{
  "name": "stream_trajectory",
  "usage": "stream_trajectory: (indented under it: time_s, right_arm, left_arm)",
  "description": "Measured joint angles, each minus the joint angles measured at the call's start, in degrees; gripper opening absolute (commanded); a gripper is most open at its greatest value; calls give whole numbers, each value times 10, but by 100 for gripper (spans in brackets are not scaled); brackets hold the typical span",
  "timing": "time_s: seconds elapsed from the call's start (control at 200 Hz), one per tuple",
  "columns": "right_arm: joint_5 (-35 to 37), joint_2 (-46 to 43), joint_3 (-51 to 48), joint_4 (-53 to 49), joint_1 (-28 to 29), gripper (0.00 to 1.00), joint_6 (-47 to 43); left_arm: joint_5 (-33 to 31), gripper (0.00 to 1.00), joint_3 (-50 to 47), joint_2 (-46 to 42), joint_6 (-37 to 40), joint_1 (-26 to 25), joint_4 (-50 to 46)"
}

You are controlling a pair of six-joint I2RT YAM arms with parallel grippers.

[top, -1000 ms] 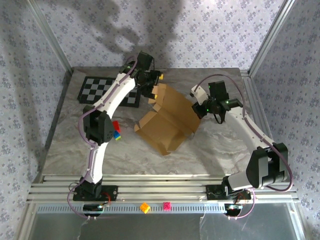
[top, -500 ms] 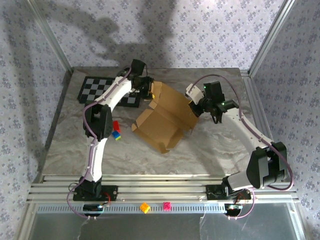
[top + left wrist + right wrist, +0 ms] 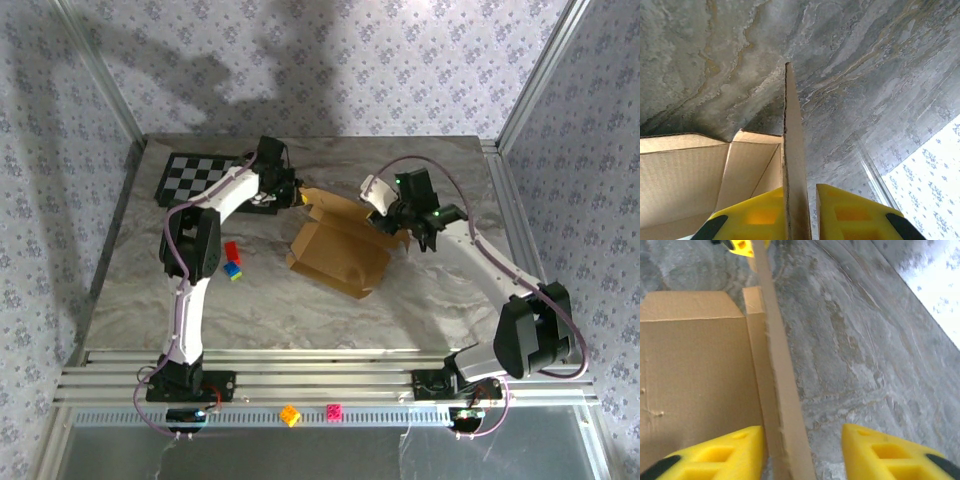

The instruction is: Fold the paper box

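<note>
With the left gripper (image 3: pixel 800 200) clamped on a paper box (image 3: pixel 340 250) flap and the right gripper (image 3: pixel 802 440) standing apart, we risk the unheld wall springing open

paper box (image 3: pixel 340 255) on table (image 3: pixel 150 290), checkerboard mat (image 3: pixel 195 178) behind-left

Through the left wrist camera I saw the left gripper (image 3: pixel 800 212) straddling an upright wall of the paper box (image 3: pixel 792 150), seen edge-on (one yellow pad touched it, the other sat just beside), with the marbled table (image 3: pixel 875 70) beyond.
</note>
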Motion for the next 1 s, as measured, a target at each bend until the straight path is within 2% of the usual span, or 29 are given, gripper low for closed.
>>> stream_trajectory:
  time_s: [0.13,0.485,0.545,0.65,0.69,0.73,0.835,0.865,0.925,0.999]
  right_arm:
    - [3,2,17,-5,28,51,-1]
    - [57,81,85,-2,81,40,-19]
    - [74,96,85,2,85,34,-25]
    - [101,115,85,11,91,17,-40]
    - [107,119,86,15,92,9,-43]
    - [112,123,88,17,92,0,-46]
    - [114,126,96,15,92,0,-47]
    - [109,126,99,11,91,0,-48]
    - [88,126,106,-2,88,0,-48]
    - [30,126,127,-42,75,0,-40]
  left_arm:
    - [0,18,0,-4,0,0,-16]
    - [-2,18,0,-22,0,-1,-53]
    - [-2,18,0,-26,0,-2,-57]
    - [-2,19,0,-33,3,-2,-63]
    - [-2,21,0,-35,6,-3,-68]
    - [-2,30,-2,-38,10,-3,-73]
    - [-4,62,-21,-52,22,-2,-73]
    - [-7,67,-28,-57,32,-1,-74]
    - [-15,71,-35,-70,60,1,-81]
    - [-26,71,-35,-89,120,11,-98]
